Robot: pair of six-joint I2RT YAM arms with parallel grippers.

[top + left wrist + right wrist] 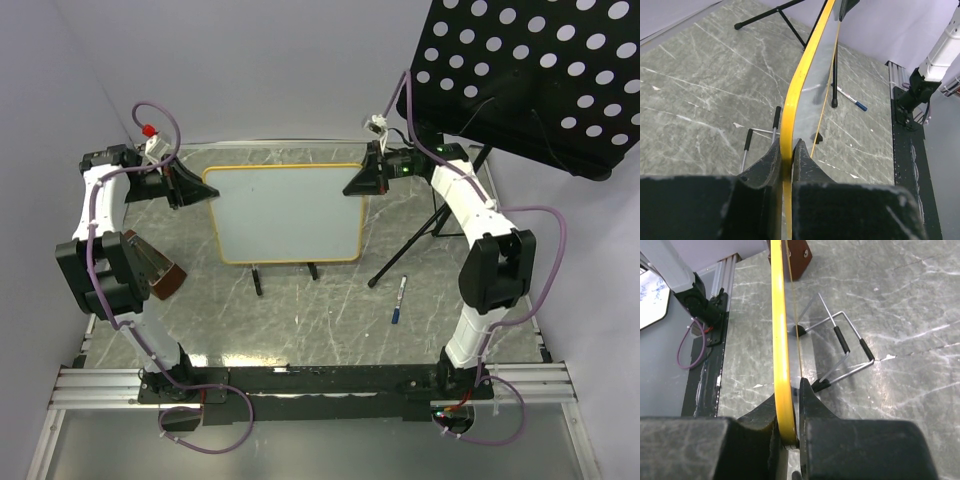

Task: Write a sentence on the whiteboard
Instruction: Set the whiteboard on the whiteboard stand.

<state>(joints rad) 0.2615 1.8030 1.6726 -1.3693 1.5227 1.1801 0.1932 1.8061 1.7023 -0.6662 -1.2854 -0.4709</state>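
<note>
The whiteboard, white with a thin orange frame, is held up over the middle of the table, off its black-tipped wire stand. Its face shows no writing in the top view, so the sentence is not visible. My left gripper is shut on the board's left edge. In the left wrist view the orange frame runs between my left gripper's two jaws. My right gripper is shut on the board's right edge. In the right wrist view the frame sits clamped in my right gripper.
A blue-capped marker lies on the table right of the board and also shows in the left wrist view. A black perforated music-stand panel hangs over the far right, with its tripod legs on the table. A brown block sits by the left arm.
</note>
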